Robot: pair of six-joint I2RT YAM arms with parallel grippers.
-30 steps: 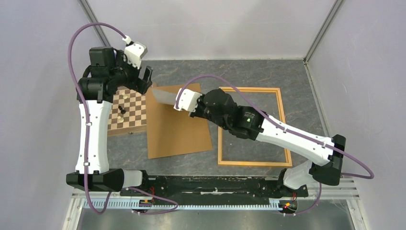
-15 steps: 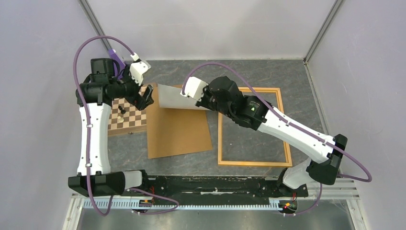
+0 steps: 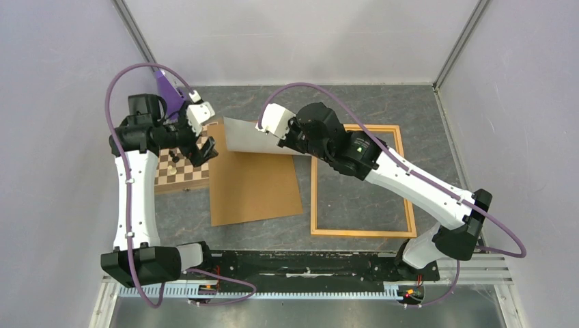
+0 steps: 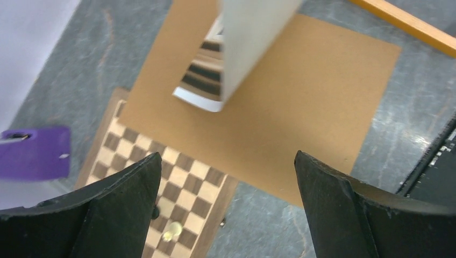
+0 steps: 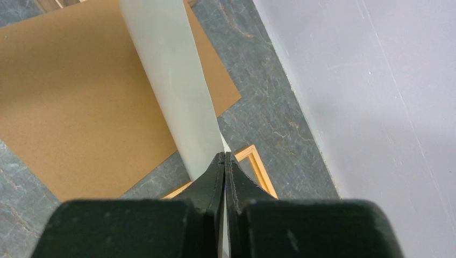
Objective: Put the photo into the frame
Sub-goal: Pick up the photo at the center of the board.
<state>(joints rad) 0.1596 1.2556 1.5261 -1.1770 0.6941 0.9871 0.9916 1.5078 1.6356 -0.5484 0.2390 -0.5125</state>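
1. Raised further since a second ago: photo (image 3: 247, 137), clamped by one edge in right gripper (image 5: 223, 161), hanging over board (image 3: 252, 188) ahead of it; frame (image 3: 355, 232) corner just beside it, lower.
2. Left gripper (image 4: 226, 161) spread wide, empty, photo hanging ahead.
3. Probably light, floppy, slick: hold margins only.

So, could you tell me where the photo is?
Top view, centre-far: the photo hangs pinched in the right gripper above the brown board, left of the frame.
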